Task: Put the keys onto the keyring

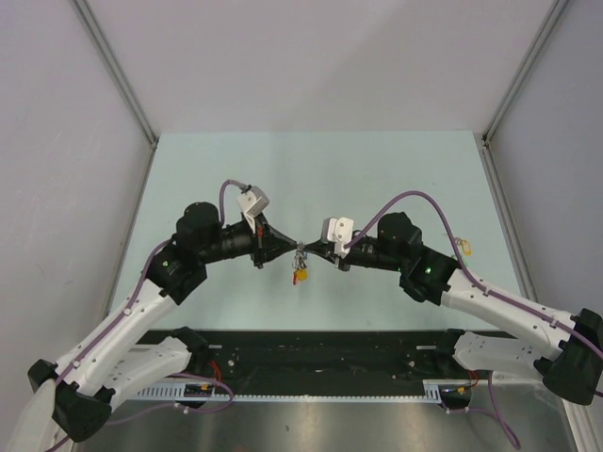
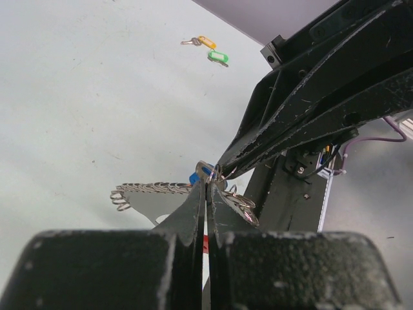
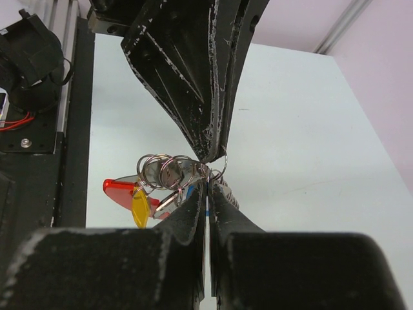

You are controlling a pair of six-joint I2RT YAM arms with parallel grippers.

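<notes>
My left gripper [image 1: 285, 247] and right gripper [image 1: 314, 250] meet tip to tip above the middle of the table, both shut. Between the tips is the keyring [image 1: 300, 249], a thin silver ring [image 3: 222, 169], with a bunch hanging below it [image 1: 300, 274]. The right wrist view shows several small rings [image 3: 164, 171] carrying keys with a red tag [image 3: 119, 192] and a yellow tag [image 3: 139, 208]. A blue tag [image 2: 193, 177] peeks out beside my left gripper [image 2: 208, 188]. My right gripper [image 3: 207, 187] pinches the ring cluster; the exact piece held is hidden.
Two loose keys with an orange tag [image 2: 206, 41] and a green tag [image 2: 218, 57] lie on the pale green table [image 1: 217, 179] to the right [image 1: 464, 248]. Grey walls close in three sides. A black rail [image 1: 311, 358] runs along the near edge.
</notes>
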